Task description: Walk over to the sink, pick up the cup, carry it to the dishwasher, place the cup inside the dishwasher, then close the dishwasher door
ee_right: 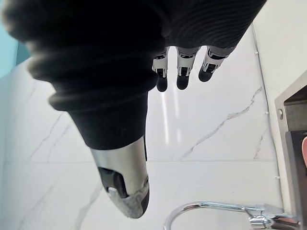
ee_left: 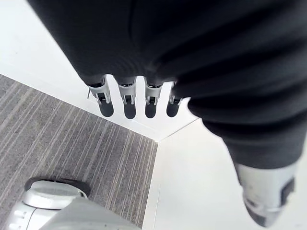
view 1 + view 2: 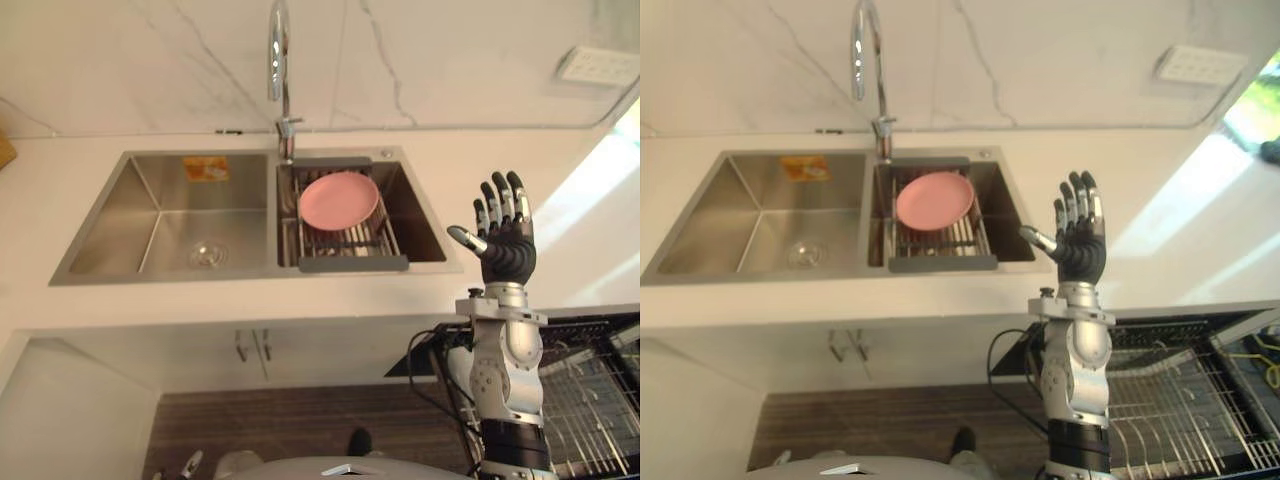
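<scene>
Below the sink's left end, the left hand [image 2: 125,98] hangs over the grey striped floor [image 2: 72,143], fingers straight and relaxed, holding nothing.

The sink [image 3: 110,225] is a double steel one set in a white bench [image 3: 60,170], under a white wall [image 3: 450,60] with thin grey veins. Its left basin has a round drain [image 3: 207,255] and an orange sticker [image 3: 205,168] on the back wall. A tall faucet [image 3: 279,60] rises behind the divider. Across the right basin sits a wire rack [image 3: 350,262] with grey ends, and a pink plate [image 3: 339,199] rests on it. White cabinet doors [image 3: 200,350] close the space under the sink.

Just right of the sink the right hand [image 3: 505,240] is raised, fingers upright, thumb spread, palm bare. Below and right of the sink, the dishwasher rack [image 3: 590,390] stands pulled out. High on the wall to the right is a white outlet plate [image 3: 598,65], with sunlight across the bench beneath it.

Where the cup lies I cannot tell.
</scene>
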### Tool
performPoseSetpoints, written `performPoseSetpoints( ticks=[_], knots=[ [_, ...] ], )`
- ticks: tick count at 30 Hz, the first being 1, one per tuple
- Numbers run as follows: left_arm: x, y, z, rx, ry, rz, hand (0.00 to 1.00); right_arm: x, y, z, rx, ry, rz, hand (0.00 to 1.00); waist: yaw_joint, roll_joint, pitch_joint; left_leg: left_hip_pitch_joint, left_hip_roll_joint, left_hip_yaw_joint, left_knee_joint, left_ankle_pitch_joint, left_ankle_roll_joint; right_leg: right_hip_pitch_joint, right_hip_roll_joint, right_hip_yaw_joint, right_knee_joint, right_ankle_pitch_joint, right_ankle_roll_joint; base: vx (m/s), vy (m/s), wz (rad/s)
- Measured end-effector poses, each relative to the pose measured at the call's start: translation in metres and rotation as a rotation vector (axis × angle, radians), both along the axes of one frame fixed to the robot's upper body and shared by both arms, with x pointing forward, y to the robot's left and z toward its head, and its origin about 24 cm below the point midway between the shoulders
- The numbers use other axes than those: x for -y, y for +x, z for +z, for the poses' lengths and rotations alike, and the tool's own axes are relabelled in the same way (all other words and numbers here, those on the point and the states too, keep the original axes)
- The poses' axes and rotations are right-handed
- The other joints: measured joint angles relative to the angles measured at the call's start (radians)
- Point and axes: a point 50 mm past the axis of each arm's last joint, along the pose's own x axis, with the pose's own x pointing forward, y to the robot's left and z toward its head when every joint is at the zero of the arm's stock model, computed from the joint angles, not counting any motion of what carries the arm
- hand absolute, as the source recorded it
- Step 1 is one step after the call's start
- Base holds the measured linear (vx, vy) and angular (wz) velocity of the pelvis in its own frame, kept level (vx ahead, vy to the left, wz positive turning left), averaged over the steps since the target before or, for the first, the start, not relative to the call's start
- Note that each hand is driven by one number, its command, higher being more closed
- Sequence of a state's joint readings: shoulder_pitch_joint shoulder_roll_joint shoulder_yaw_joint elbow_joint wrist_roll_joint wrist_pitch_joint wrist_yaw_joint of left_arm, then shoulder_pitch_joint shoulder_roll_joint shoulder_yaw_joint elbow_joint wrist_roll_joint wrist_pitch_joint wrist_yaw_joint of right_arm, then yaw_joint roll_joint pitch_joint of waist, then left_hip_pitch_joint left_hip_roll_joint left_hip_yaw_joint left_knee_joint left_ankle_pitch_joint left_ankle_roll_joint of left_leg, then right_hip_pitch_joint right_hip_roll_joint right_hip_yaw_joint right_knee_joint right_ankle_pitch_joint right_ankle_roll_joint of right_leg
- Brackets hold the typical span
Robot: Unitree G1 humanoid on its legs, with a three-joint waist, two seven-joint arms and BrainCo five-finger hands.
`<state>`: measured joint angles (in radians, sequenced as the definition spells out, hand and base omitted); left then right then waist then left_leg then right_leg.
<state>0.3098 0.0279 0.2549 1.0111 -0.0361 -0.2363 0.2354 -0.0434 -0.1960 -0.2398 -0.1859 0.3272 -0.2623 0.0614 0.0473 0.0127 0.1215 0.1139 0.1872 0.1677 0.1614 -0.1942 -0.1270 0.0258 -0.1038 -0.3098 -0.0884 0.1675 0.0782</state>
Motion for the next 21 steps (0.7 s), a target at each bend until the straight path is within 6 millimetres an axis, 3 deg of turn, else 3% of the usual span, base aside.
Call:
performPoseSetpoints(
  ticks=[3,10,21],
  knots=[
    [-0.005,0.004,0.001,0.002,0.012,-0.007,0.0,0.003,0.002,0.008,-0.008,-0.136,-0.056,0.0,0.001,-0.005,0.0,0.012,-0.01,0.002,-0.012,0.005,-0.004,0.005,-0.01,0.001,0.0,0.002,-0.003,-0.05,0.039,-0.02],
    [-0.013,0.027,0.002,0.012,0.012,-0.053,0.0,0.01,0.029,0.043,-0.04,-0.55,-0.241,0.0,-0.014,-0.022,-0.004,-0.007,-0.022,-0.03,-0.044,0.026,-0.001,-0.026,-0.013,-0.003,0.0,0.007,-0.005,0.01,0.011,0.01],
    [-0.017,0.031,0.003,-0.005,0.009,-0.134,0.0,-0.007,0.074,0.038,-0.197,-1.093,-0.249,0.0,-0.001,-0.03,-0.004,0.007,-0.042,-0.055,-0.063,0.036,0.002,-0.007,-0.033,-0.033,-0.001,0.025,0.005,0.04,0.034,0.08]
  ],
)
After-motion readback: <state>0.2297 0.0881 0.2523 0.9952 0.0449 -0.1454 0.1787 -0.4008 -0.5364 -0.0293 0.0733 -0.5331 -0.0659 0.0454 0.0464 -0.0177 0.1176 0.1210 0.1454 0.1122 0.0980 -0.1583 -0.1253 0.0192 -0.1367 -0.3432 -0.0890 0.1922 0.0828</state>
